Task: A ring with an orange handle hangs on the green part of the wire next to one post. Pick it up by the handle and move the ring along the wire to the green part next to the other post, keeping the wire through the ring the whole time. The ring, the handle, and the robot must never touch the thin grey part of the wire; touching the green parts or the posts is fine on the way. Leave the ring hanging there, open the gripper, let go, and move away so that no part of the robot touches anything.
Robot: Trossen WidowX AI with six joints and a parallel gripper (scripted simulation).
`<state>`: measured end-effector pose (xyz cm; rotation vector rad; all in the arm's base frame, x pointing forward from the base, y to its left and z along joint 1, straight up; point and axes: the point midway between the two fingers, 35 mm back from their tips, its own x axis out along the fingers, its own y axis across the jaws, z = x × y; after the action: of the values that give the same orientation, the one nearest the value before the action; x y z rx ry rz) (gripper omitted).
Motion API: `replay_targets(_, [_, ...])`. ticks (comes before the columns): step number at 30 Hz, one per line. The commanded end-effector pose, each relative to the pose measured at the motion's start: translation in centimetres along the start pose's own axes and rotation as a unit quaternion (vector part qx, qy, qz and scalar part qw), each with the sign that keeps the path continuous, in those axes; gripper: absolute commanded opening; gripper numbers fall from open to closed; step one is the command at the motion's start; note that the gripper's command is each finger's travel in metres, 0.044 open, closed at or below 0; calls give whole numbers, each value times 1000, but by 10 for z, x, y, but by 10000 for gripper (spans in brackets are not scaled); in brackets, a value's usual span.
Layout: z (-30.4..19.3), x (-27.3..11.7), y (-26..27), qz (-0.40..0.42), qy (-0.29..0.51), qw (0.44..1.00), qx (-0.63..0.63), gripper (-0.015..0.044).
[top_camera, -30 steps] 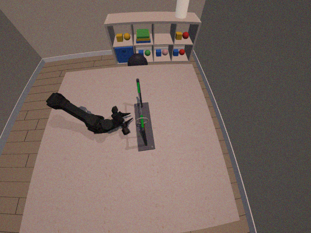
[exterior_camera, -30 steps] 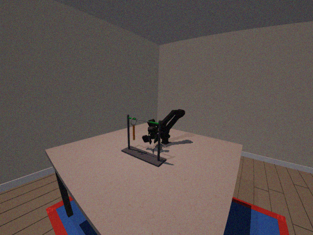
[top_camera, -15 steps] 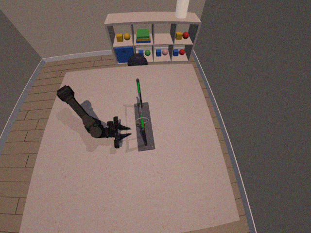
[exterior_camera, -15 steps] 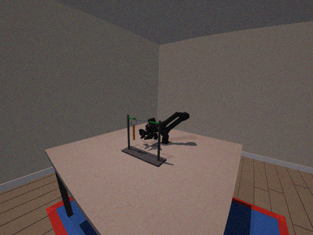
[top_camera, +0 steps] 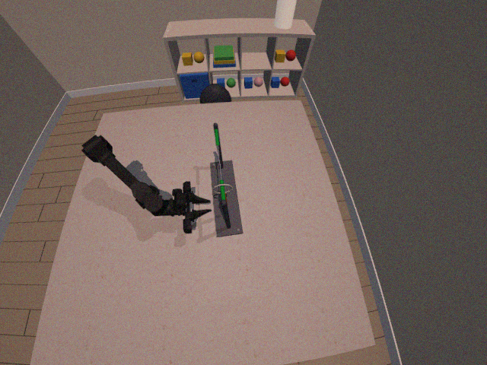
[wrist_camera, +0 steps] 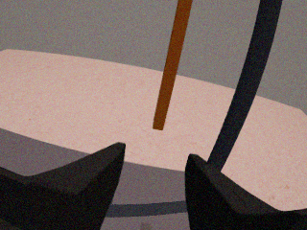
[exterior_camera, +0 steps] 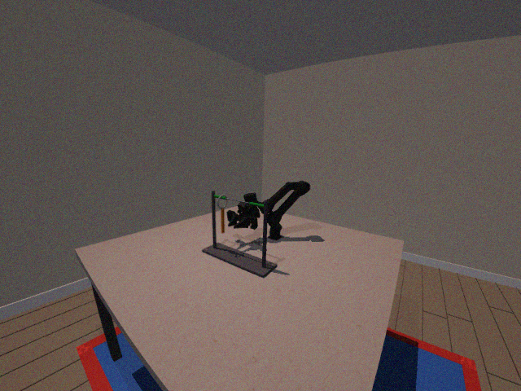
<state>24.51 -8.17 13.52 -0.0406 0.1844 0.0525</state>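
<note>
the gripper (top_camera: 208, 206) is partly spread and empty, aimed at the orange handle (wrist_camera: 175, 52) so it can pinch it.

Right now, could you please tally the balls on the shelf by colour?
Yellow ball: 1
Red balls: 2
Green ball: 1
Pink ball: 1
Total: 5
</note>
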Motion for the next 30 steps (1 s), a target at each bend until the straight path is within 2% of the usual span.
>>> replay_targets(1, [12, 13, 0, 4, -9, 1000, 11, 160])
replay_targets(30, [20, 49, -4, 5, -11, 1000, 12, 160])
